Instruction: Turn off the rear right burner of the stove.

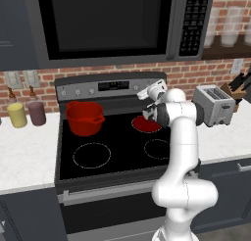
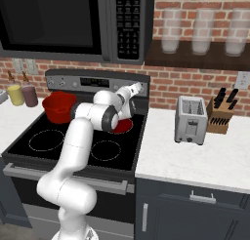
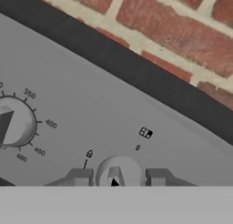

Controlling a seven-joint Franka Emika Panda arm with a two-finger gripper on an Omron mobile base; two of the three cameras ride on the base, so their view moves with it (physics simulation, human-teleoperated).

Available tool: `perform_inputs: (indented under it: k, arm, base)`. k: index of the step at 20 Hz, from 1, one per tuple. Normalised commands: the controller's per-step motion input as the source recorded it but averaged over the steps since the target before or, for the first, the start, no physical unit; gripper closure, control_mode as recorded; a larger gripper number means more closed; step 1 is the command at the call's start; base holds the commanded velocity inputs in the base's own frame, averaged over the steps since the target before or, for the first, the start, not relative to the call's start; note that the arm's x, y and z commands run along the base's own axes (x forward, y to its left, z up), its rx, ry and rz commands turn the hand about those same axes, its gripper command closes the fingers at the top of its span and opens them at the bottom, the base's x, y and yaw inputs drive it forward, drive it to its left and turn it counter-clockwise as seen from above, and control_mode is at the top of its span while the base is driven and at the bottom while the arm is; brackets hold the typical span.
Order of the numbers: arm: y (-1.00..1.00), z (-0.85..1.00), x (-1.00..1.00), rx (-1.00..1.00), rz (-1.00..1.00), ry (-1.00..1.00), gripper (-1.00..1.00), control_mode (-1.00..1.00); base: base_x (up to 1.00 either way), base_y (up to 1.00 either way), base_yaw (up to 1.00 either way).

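**End effector at the back-panel knob, rear right burner glowing**

While the rear right burner (image 1: 145,124) glows as a solid red disc on the black glass, the white arm reaches over the stove (image 1: 112,152) to its grey steel back panel (image 1: 78,92). The end effector (image 3: 119,177) sits right up against that panel, at its right end, and the burner lies just below and in front of it, partly hidden by the forearm in the right base view. From the hand camera, the 2 finger tips (image 3: 80,177) stand apart on either side of a small round knob (image 3: 119,172), 1 on each flank; the jaws are spread, and I cannot tell whether the tips touch the knob. Beside the knob are small printed marks, and farther off to 1 side is a larger dial (image 3: 16,124) ringed with the numbers 350, 400 and 450. Beyond the panel's dark top edge runs the red brick wall (image 3: 182,32).

Off to the end effector's left a red pot (image 1: 84,117) sits on the rear left burner. Nearer the front edge of the cooktop, 2 pale dotted rings (image 1: 91,155) show unlit. Above hangs a dark microwave (image 1: 112,24). To the end effector's right, on the white table (image 2: 195,156), stand a steel toaster (image 2: 190,119) and a knife block (image 2: 220,117).
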Motion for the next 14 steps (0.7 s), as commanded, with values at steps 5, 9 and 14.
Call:
perform_inputs:
  k: [5,9,14]
  arm:
    - [-0.19,0.00,0.01,0.15,-0.02,0.03,1.00,-1.00]
    - [-0.22,0.00,0.06,0.23,-0.06,0.07,1.00,-1.00]
    - [-0.24,0.00,0.10,0.29,-0.08,0.08,1.00,-1.00]
  base:
    - [0.00,0.00,0.00]
    - [0.00,0.00,0.00]
    - [0.00,0.00,0.00]
